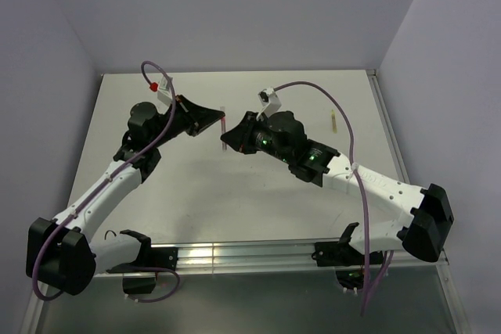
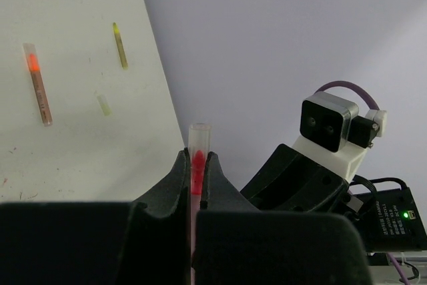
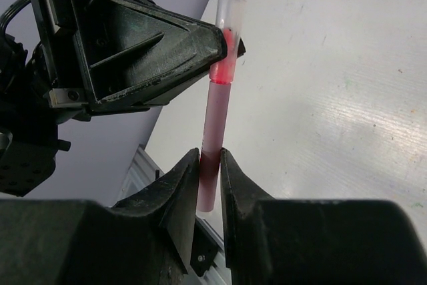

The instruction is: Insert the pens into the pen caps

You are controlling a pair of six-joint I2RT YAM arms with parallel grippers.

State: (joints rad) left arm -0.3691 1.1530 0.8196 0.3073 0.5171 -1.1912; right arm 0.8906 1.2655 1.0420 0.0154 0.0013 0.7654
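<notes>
A red pen [image 3: 217,115] hangs above the table between both grippers, upright in the right wrist view. Its red tip sits inside a pale translucent pen cap [image 3: 231,11]. My left gripper [image 2: 197,158] is shut on the cap [image 2: 199,135] where the tip shows through. My right gripper [image 3: 210,158] is slightly open around the pen's lower end, not yet gripping it. From above, the two grippers meet at mid-table, left gripper [image 1: 221,121] and right gripper [image 1: 227,142], with the pen [image 1: 224,127] between them.
On the table in the left wrist view lie a brownish pen with an orange end [image 2: 38,83], a yellow-olive pen [image 2: 119,45] and a pale yellow-green cap [image 2: 103,103]. From above, the yellow pen [image 1: 332,121] lies just beyond the right arm's wrist. Walls enclose the table.
</notes>
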